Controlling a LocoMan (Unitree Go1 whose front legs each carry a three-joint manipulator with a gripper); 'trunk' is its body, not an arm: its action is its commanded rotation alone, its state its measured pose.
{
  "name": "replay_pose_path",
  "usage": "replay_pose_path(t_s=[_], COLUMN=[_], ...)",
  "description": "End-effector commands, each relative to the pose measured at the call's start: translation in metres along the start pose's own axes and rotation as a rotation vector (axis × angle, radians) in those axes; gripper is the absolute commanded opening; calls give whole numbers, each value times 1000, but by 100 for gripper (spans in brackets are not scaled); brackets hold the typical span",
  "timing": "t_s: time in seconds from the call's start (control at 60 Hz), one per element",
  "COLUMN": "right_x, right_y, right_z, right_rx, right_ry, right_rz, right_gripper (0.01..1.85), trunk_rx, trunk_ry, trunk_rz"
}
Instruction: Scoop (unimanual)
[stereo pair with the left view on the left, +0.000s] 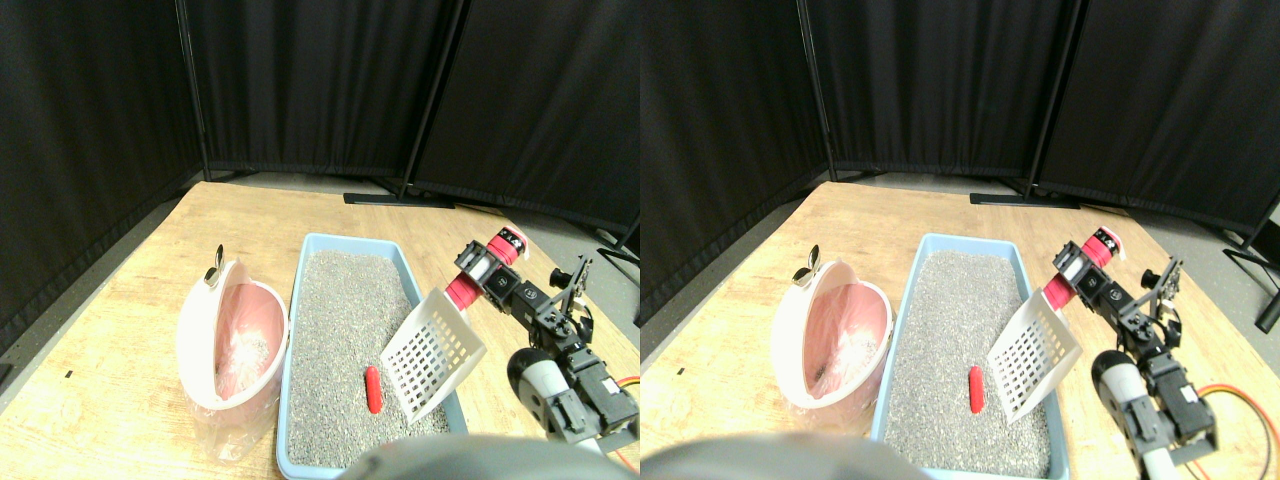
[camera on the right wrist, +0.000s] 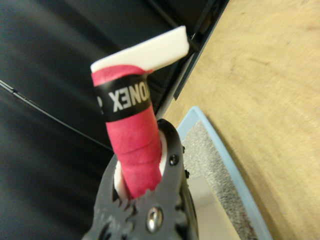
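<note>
Black curtain panels (stereo pair with the left view on the left: 320, 80), plywood floor (stereo pair with the left view on the left: 120, 290)

**Pink handle up against my jaw**

My tool (camera on the right wrist: 142, 207) fills the lower part of this view, its dark jaw frame clamped around a thick handle (camera on the right wrist: 132, 150) wrapped in pink tape. A black band (camera on the right wrist: 125, 100) rings the wrap near its white end (camera on the right wrist: 150, 50). Beyond lie a corner of the blue tray (camera on the right wrist: 200, 117) with grey litter (camera on the right wrist: 212, 165), the wooden floor (camera on the right wrist: 270, 90) and black curtains (camera on the right wrist: 45, 65).
</note>
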Motion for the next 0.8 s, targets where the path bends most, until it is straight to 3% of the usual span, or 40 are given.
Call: replay_pose_path(t_s=[0.017, 0.1, 0.2, 0.4, 0.5, 0.667, 0.8], right_x=[2, 2, -4, 0, 1, 4, 8], right_y=[8, 16, 51, 97, 106, 114, 115], right_z=[3, 1, -4, -14, -19, -19, -24], right_rx=[-27, -19, 96, 244, 275, 329, 410], right_ry=[-52, -62, -39, -13, -31, 9, -25], right_rz=[36, 75, 143, 205, 224, 232, 216], right_gripper=[5, 5, 5, 5, 5, 5, 5], trunk_rx=[-17, -22, -29, -41, -46, -48, -50], trunk_ry=[31, 37, 52, 56, 59, 63, 64], trunk_rz=[13, 15, 22, 37, 42, 47, 50])
